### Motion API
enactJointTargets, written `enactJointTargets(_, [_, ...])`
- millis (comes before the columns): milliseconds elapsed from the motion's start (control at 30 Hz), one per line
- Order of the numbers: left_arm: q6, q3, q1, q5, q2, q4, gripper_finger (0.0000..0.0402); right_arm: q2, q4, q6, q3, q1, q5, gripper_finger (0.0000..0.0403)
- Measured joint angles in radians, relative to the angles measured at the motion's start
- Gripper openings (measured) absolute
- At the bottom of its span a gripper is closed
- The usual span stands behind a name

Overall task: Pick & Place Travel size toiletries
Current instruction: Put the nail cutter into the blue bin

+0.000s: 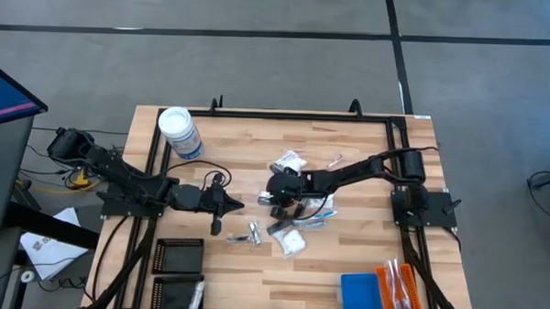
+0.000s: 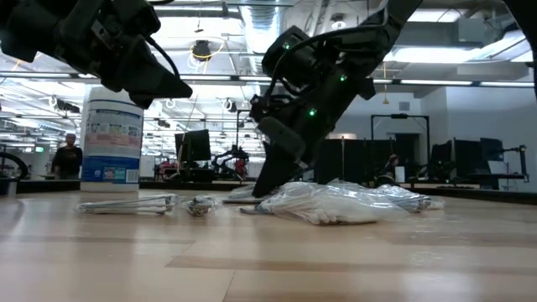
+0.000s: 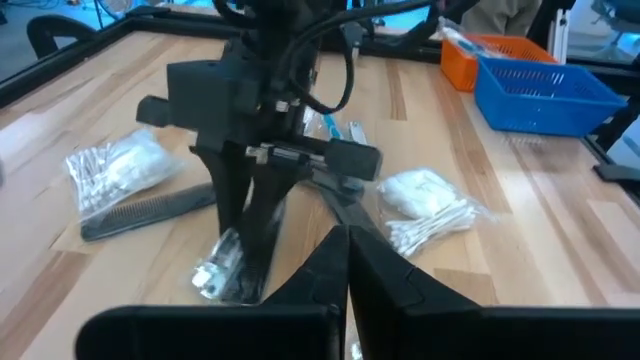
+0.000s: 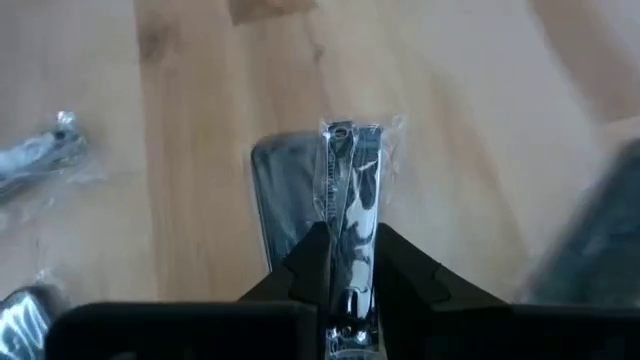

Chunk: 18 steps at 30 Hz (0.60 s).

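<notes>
The toiletries lie scattered at the table's middle: white swab packets (image 3: 120, 165) (image 3: 425, 200), a dark comb (image 3: 150, 212), wrapped silvery pieces (image 1: 245, 234) and clear-wrapped toothbrushes (image 1: 314, 211). My right gripper (image 1: 278, 202) points steeply down into this heap and is shut on a clear-wrapped silvery nail clipper (image 4: 350, 190). A dark grey stick (image 4: 280, 215) lies on the wood just beneath it. My left gripper (image 1: 232, 206) hangs shut to the left of the heap, raised off the table (image 2: 172, 88), touching nothing. My right gripper pinches the wrapped nail clipper between its two fingers (image 4: 310, 265), at one end of the clipper (image 4: 350, 255). The fingers lie along it, and its free end (image 4: 350, 135) sticks out past them. They come from above, slanting down. Whether the clipper is clear of the table, I cannot tell.
A big white-lidded jar (image 1: 179, 133) stands at the far left. Black trays (image 1: 178, 261) sit at the near left edge; a blue tray (image 1: 362, 295) and an orange tray (image 1: 397, 287) sit at the near right. Bare wood shows between heap and trays.
</notes>
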Motion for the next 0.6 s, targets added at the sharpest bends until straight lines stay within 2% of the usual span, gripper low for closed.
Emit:
enactJointTargets(167, [-0.003, 0.0, 0.0, 0.0, 0.0, 0.007, 0.0003, -0.087, -0.048, 0.007, 0.005, 0.029, 0.093, 0.0045])
enactJointTargets(333, [-0.012, 0.0, -0.002, -0.003, 0.0, 0.008, 0.0003, -0.162, -0.07, 0.023, 0.006, 0.068, 0.102, 0.0045])
enactJointTargets(600, [-0.032, 0.0, -0.019, -0.004, 0.0, 0.009, 0.0003, -0.377, -0.352, 0.246, 0.007, 0.204, 0.105, 0.0045])
